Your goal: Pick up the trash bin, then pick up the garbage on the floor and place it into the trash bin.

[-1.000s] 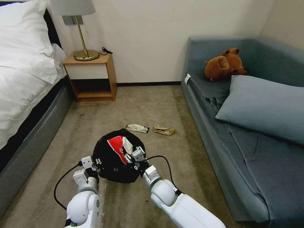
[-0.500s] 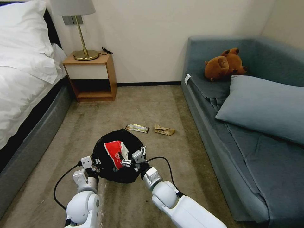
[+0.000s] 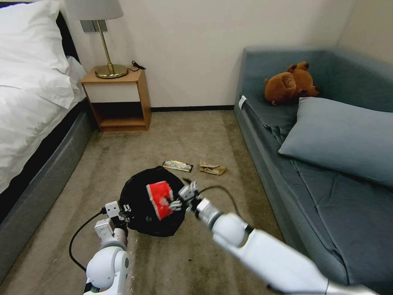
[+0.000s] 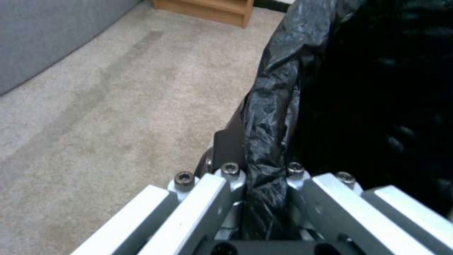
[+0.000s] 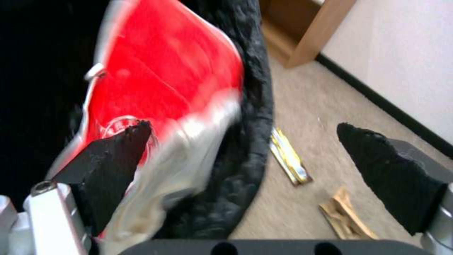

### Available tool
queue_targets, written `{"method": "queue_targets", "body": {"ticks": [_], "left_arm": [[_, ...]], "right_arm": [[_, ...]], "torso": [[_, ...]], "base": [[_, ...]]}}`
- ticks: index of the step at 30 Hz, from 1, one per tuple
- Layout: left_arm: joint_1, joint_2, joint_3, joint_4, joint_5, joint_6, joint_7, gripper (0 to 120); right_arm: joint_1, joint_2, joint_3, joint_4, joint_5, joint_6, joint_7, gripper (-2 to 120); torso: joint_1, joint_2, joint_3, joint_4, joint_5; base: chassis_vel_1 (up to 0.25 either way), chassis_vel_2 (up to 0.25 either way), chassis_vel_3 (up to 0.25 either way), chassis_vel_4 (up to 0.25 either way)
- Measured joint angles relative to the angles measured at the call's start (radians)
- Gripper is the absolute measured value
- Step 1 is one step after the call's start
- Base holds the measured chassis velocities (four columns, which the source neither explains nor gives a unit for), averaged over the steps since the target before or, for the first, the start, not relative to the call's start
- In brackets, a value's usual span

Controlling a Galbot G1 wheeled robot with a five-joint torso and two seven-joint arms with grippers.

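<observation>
Head view: red-white snack wrapper (image 3: 160, 199) over black-bagged round trash bin (image 3: 139, 196), long axis upright. Right gripper (image 5: 245, 170) fingers spread. Left gripper (image 4: 262, 184) pinching bin rim; bin interior dark, indistinct.

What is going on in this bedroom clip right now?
The left end effector grips the rim of the black-lined trash bin. The right end effector is open at the bin's mouth, with the red-white snack wrapper over the opening, against one finger. A flat yellow-green wrapper and a crumpled brown paper bag lie on the carpet beyond.
</observation>
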Motion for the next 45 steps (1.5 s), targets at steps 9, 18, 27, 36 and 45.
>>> {"method": "queue_targets", "body": {"ticks": [9,18,27,36,45], "left_arm": [[-0.028,-0.001,-0.005,0.018,0.003,0.009,-0.006,1],[-0.040,-0.004,-0.023,0.030,-0.004,0.010,-0.006,1],[-0.074,-0.001,-0.015,0.050,-0.007,0.020,-0.009,1],[-0.095,-0.001,-0.010,0.066,-0.007,0.023,-0.011,1],[-0.106,0.004,-0.010,0.068,-0.009,0.031,-0.015,1]], "right_arm": [[0.330,-0.020,-0.270,0.027,0.149,-0.155,0.039,100],[0.372,0.013,-0.261,0.042,0.210,-0.114,0.085,100],[0.148,-0.026,-0.021,0.101,0.272,-0.113,0.225,100],[-0.016,-0.040,0.222,0.096,0.223,0.067,0.152,100],[-0.203,-0.013,0.396,0.094,0.172,0.278,0.079,100]], "torso": [[0.000,0.000,0.000,0.0003,-0.0002],[0.000,0.000,0.000,0.0003,-0.0001],[0.000,0.000,0.000,-0.0001,0.0001],[0.000,0.000,0.000,0.0000,0.0000],[0.000,0.000,0.000,0.0000,0.0001]], "base": [[0.000,0.000,0.000,0.000],[0.000,0.000,0.000,0.000],[0.000,0.000,0.000,0.000],[0.000,0.000,0.000,0.000],[0.000,0.000,0.000,0.000]]}}
